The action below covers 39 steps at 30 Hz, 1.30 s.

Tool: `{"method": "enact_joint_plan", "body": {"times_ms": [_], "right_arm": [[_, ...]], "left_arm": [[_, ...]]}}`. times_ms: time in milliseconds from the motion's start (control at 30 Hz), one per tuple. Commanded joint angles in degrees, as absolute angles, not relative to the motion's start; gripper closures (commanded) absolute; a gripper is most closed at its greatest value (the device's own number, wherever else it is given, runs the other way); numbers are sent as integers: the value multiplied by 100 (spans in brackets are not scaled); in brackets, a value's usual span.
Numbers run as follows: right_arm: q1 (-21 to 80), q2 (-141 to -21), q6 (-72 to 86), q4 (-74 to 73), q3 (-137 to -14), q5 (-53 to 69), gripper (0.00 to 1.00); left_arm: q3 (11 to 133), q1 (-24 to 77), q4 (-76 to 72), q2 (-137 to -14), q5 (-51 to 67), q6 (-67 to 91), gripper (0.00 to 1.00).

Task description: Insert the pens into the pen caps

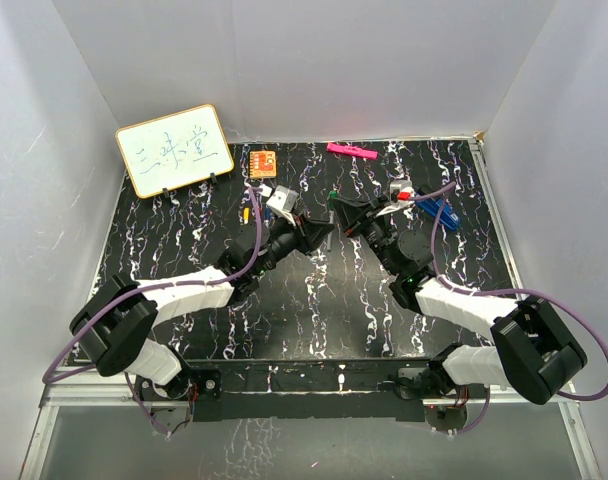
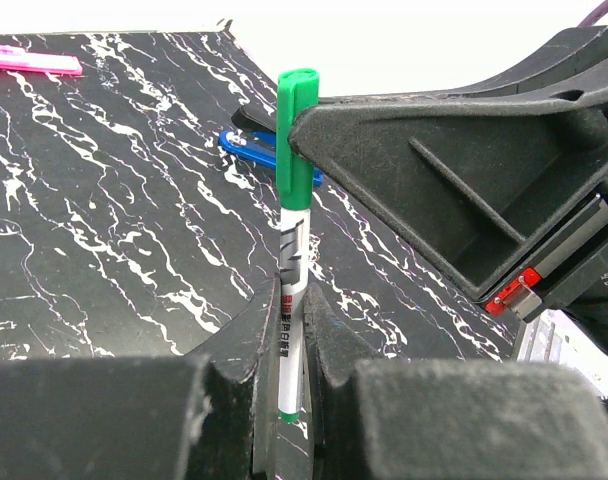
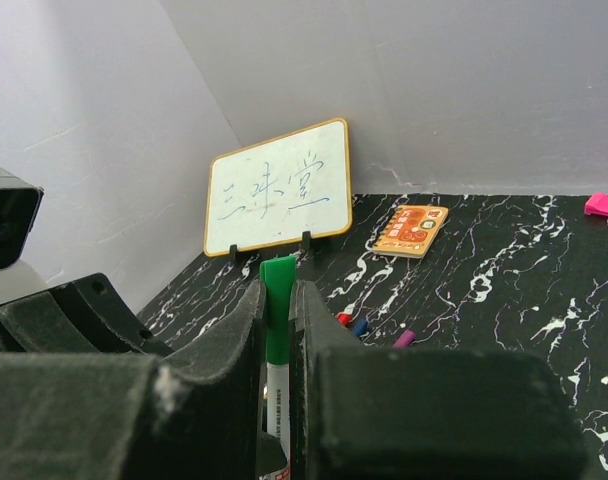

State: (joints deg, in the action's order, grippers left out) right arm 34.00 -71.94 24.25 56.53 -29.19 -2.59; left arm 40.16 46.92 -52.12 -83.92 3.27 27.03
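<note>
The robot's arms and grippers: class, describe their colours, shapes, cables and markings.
Both arms, left arm and right arm, have white link shells between bulky black joints. A purple cable loops along each. The left gripper and right gripper are matte black with wedge-shaped ribbed fingers; the right one shows a small red tab.

On the counter (image 1: pixel 314 310), the writing board (image 1: pixel 174 150) stands at ten o'clock, the spiral notebook (image 1: pixel 263 162) at eleven and the marker (image 1: pixel 350 150) at one. Mid-counter, the left hand (image 1: pixel 322 233) and right hand (image 1: pixel 339 210) meet tip to tip, with a pen (image 2: pixel 292 270) between them and its cap (image 3: pixel 277 285) in the right hand.
</note>
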Motion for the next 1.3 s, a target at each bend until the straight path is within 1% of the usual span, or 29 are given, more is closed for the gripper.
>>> {"method": "enact_joint_plan", "body": {"times_ms": [0,200,533,900,1000,1133,1167,1267], "right_arm": [[3387,-7231,2432,5412,-3042,28,100],[3389,-7380,2321,4790,-3282,242,100],[3437,-7821,2467,3917,-3489,454,100],[3703,-8094,2557,3551,-3381,477,100],[3711,-8078,2568,3553,-3414,277,100],[3717,-8114,2527,3429,-3739,-352,100],[3718,-8119,2498,3439,-3831,-519,94],[3702,-8082,2311,3668,-4081,-1100,67]], "left_arm": [[4507,4641,-5415,-8367,237,2487,100],[4848,4413,-5324,-8464,413,2558,100],[4878,3888,-5999,-8377,333,2843,100],[5178,3697,-6205,-8512,334,2724,100],[5230,3683,-5987,-8542,387,2709,100],[5447,3685,-4976,-8615,456,2648,100],[5479,3683,-4717,-8639,435,2620,100],[5474,3683,-3944,-8703,380,2628,100]]}}
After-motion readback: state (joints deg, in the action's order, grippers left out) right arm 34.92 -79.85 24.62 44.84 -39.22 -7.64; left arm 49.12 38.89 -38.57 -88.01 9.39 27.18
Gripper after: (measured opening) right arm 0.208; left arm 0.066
